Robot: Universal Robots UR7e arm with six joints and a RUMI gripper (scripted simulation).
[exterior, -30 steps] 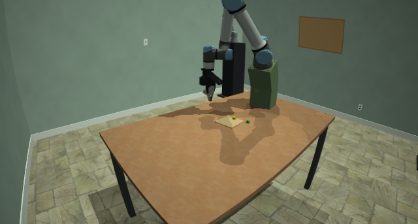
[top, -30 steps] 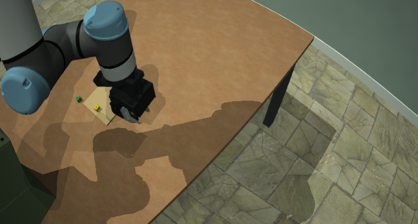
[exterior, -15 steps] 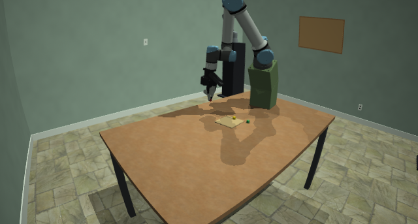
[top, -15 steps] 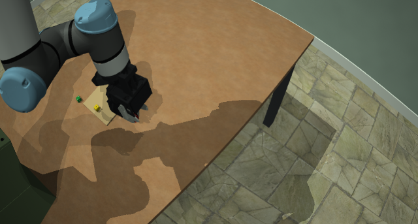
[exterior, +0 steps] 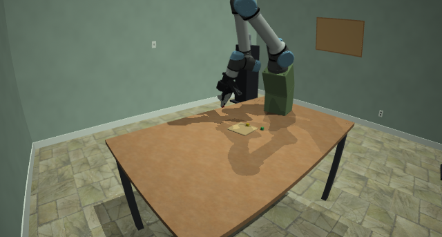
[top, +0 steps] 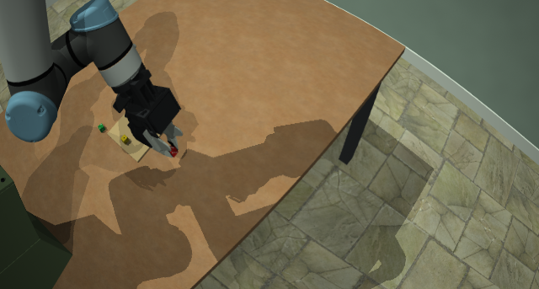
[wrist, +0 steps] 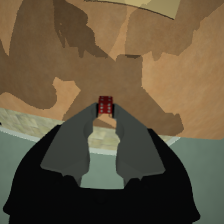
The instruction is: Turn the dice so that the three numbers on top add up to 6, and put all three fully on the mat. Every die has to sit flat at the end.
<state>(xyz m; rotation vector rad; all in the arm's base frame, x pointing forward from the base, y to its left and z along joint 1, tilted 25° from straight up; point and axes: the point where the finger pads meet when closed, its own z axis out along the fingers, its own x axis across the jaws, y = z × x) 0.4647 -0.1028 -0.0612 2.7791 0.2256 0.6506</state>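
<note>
- Top view: your gripper (top: 173,143) (exterior: 223,105) (wrist: 105,104) reaches down at a slant, its jaws pinching the red die (top: 173,152) (exterior: 223,106) (wrist: 105,104) at their very tips.
- Top view: the yellow die (top: 125,139) (exterior: 247,125) lies on the mat (top: 138,156) (exterior: 244,131) (wrist: 159,8); the green die (top: 101,128) (exterior: 262,128) lies off it, just beside one edge, on the table (top: 253,87) (exterior: 193,161) (wrist: 200,100).
- Exterior view: you have the red die raised above the table, with the pinching tips mostly hiding it. The yellow die is on the mat near its edge; the green die is on the bare wood beside it.
- Wrist view: the red die sits between the two fingertips, one against each side, well forward of the wide gap behind them. You see pale pips on its face; their count is too small to read surely. Part of the mat shows beyond the jaws, apart from the die.
</note>
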